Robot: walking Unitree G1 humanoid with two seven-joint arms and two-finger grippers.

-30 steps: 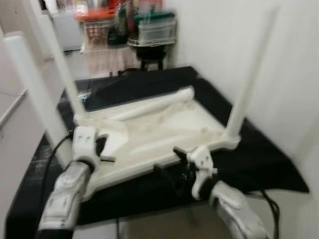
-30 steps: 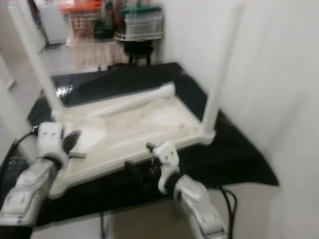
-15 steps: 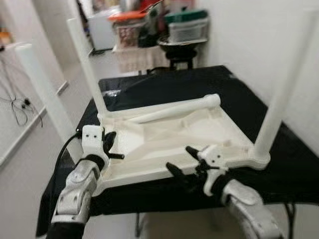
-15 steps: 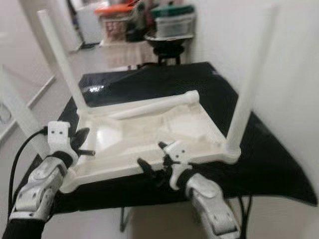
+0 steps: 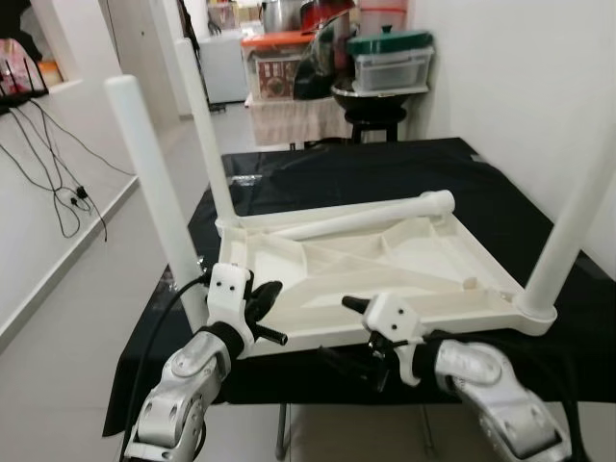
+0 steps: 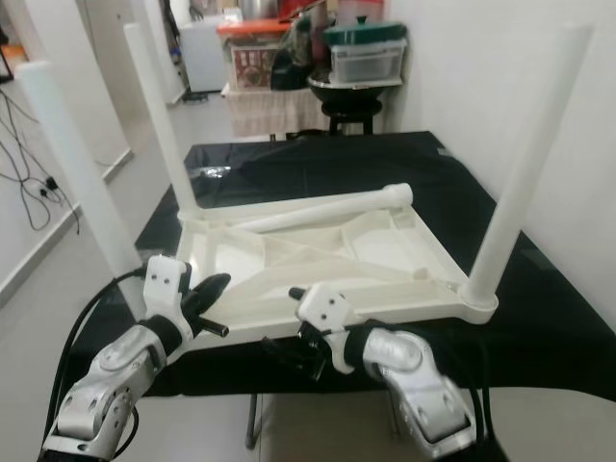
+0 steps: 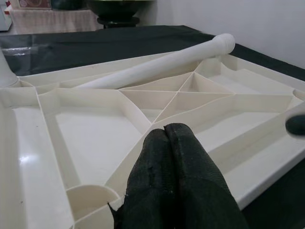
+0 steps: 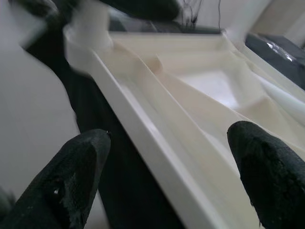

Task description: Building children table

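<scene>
While upturned on the black-draped bench (image 5: 481, 183), children table (image 5: 385, 260) fills mid-frame, three legs up. Loose leg (image 5: 366, 218) lies just beyond, long axis lower left to upper right, on the far rim. Left claw (image 5: 260, 313), clenched on nothing, sits at the near left corner; right claw (image 5: 361, 337), spread wide, straddles the near edge. Neither nearer by much. Open floor lower left; wall close at right.
</scene>
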